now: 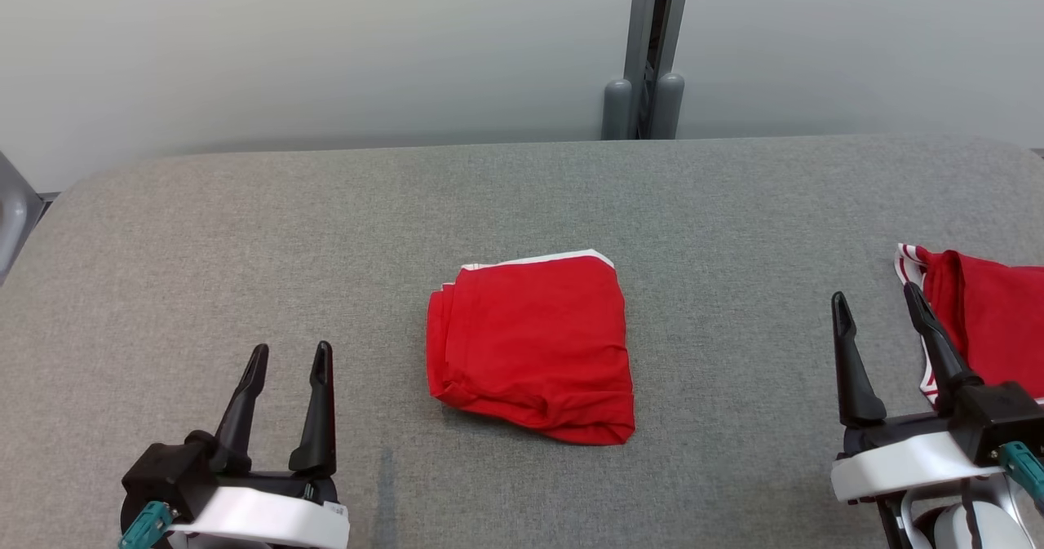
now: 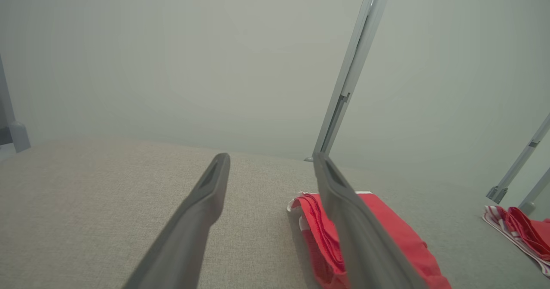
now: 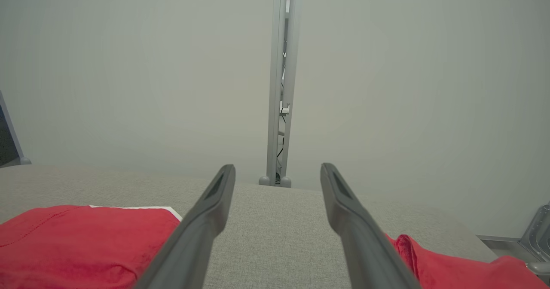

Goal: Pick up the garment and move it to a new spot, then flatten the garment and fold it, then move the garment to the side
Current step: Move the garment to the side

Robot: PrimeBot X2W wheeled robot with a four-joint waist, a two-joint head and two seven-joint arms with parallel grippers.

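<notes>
Our left gripper (image 1: 291, 347) and right gripper (image 1: 873, 292) stand wide open, empty, flanking the folded red fabric garment (image 1: 534, 345).

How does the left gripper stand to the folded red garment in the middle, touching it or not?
Apart. The head view shows bare grey surface between the open left gripper and the folded red garment.

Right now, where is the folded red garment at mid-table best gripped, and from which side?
Take the folded red garment by its thick rolled fold along the near edge, coming in low from the robot's side. That fold likely binds all layers; the left edge shows loose stacked layers that could splay.
</notes>
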